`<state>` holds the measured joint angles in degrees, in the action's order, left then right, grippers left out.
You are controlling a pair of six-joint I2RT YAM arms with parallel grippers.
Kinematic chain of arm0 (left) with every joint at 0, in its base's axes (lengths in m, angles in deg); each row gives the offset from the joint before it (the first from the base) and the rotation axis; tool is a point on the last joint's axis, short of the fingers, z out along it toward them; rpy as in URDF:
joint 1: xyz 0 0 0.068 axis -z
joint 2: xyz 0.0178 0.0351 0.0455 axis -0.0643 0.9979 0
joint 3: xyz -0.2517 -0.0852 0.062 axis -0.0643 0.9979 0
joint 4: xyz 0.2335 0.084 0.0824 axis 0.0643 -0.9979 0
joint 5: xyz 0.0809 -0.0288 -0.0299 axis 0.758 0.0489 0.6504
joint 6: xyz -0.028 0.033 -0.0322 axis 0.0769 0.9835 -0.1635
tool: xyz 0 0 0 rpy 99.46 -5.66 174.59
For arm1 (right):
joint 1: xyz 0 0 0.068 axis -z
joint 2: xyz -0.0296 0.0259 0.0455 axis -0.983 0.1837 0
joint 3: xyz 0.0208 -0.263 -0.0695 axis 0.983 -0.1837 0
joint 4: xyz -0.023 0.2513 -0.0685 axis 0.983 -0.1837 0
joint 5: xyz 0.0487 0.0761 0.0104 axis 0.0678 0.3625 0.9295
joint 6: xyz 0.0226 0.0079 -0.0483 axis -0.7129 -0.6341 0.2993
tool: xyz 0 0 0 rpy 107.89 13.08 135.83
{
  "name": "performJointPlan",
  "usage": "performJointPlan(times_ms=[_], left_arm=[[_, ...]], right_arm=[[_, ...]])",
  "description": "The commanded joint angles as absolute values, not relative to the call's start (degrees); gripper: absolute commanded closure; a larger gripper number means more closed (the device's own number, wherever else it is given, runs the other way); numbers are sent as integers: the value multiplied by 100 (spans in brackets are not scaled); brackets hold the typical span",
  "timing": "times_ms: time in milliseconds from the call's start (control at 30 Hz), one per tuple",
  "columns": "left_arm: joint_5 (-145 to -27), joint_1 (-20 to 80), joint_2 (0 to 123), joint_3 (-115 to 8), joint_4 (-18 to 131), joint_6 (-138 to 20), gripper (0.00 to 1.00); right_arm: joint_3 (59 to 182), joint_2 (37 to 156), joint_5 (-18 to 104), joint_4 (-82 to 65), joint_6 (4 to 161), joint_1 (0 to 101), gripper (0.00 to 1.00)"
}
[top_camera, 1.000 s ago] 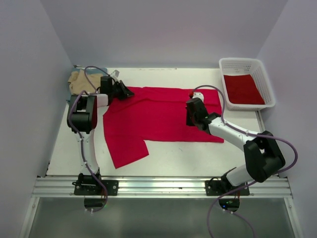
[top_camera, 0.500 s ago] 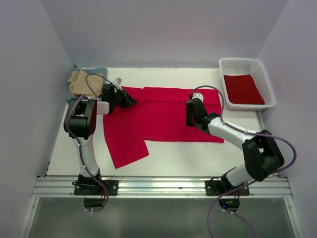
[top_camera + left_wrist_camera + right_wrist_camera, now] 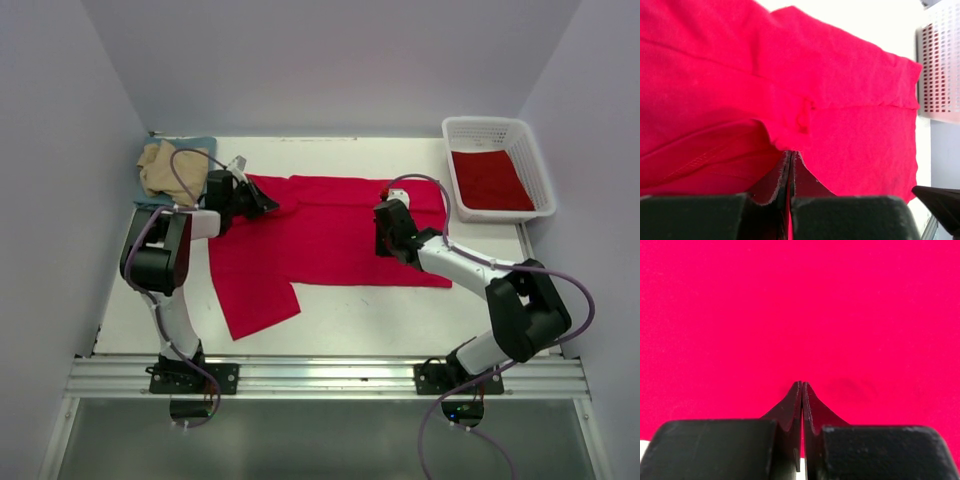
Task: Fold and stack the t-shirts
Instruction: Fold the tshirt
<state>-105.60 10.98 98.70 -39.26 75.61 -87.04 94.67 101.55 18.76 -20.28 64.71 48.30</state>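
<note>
A bright red t-shirt (image 3: 320,235) lies spread across the middle of the table. My left gripper (image 3: 268,205) is at its far left part, by the sleeve. In the left wrist view that gripper (image 3: 791,152) is shut, and the cloth (image 3: 840,100) puckers into a fold at its tips. My right gripper (image 3: 383,238) is over the shirt's right half. In the right wrist view it (image 3: 801,384) is shut, tips just above flat red cloth (image 3: 800,305) with no fold between them. A tan t-shirt (image 3: 160,165) lies on a blue-grey one (image 3: 198,146) at the far left corner.
A white lattice basket (image 3: 530,160) stands at the far right with another red shirt (image 3: 490,180) in it; its wall (image 3: 940,70) also shows in the left wrist view. Purple-grey walls close in the table on three sides. A metal rail (image 3: 320,378) runs along the near edge.
My left gripper has slid right and a little nearer along the shirt's far left part, and the cloth there has shifted with it. The right gripper has barely moved.
</note>
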Motion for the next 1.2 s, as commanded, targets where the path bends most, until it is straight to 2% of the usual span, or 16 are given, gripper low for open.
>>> performJointPlan(times_ms=[0,667,767,800,900,933,1033,1100,1167], left_arm=[[-10385,1160,9392,-3835,7670,-8777,100],[-10130,1740,8865,-3035,7837,-9445,99],[-9990,1766,8619,-2903,7819,-9524,72],[-9928,1775,8523,-2859,7810,-9541,57],[-9647,1889,7927,-2675,7775,-9516,36],[-9568,1933,7811,-2674,7558,-9358,34],[-9103,2047,7424,-2736,6986,-8815,25],[-8602,2083,7266,-2684,6589,-8576,22],[-8138,2083,7186,-2552,6693,-8224,20]], right_arm=[[9444,10202,1817,-1868,6446,4821,100],[9506,10237,1826,-1974,6472,4821,100],[9506,10255,1835,-1974,6472,4830,100],[9506,10272,1826,-1982,6472,4830,100],[9541,10290,1765,-2044,6446,4821,99],[9576,10290,1721,-2114,6428,4821,87],[9690,10237,1230,-2464,6288,4821,70],[9743,10176,993,-2650,6077,4821,66],[9778,10123,667,-2800,5937,4821,66]])
